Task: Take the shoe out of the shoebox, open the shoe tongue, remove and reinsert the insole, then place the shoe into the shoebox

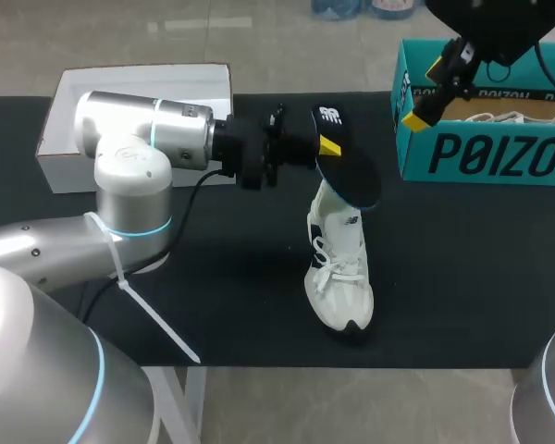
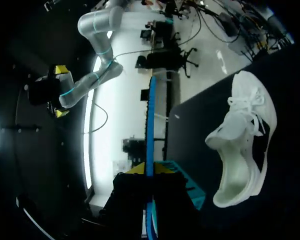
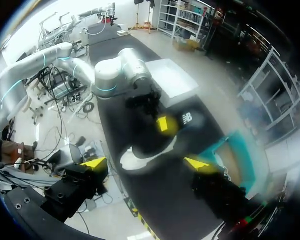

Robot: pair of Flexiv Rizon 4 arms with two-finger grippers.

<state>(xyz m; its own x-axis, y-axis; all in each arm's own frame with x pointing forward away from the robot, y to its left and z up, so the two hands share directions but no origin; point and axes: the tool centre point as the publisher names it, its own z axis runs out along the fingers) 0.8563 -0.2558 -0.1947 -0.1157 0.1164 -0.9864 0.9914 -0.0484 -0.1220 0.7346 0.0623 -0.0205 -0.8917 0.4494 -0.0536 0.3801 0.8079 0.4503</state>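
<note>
A white sneaker (image 1: 340,277) lies on the black table (image 1: 213,305), toe toward the front edge. Just above its heel, my left gripper (image 1: 327,148) is shut on a dark insole (image 1: 350,176), which hangs in the air over the shoe's opening. In the left wrist view the insole (image 2: 150,135) shows edge-on as a blue strip between the yellow fingertips (image 2: 134,170), with the sneaker (image 2: 245,145) lying beside it. My right gripper (image 1: 425,92) is open, raised beside the teal shoebox (image 1: 486,153). In the right wrist view the sneaker (image 3: 135,160) and insole (image 3: 186,122) lie far below its open gripper (image 3: 146,163).
A white box lid (image 1: 139,102) lies at the table's back left, behind my left arm. The teal shoebox stands open at the back right, with white paper or laces inside. A white cable tie hangs off my left arm near the front edge.
</note>
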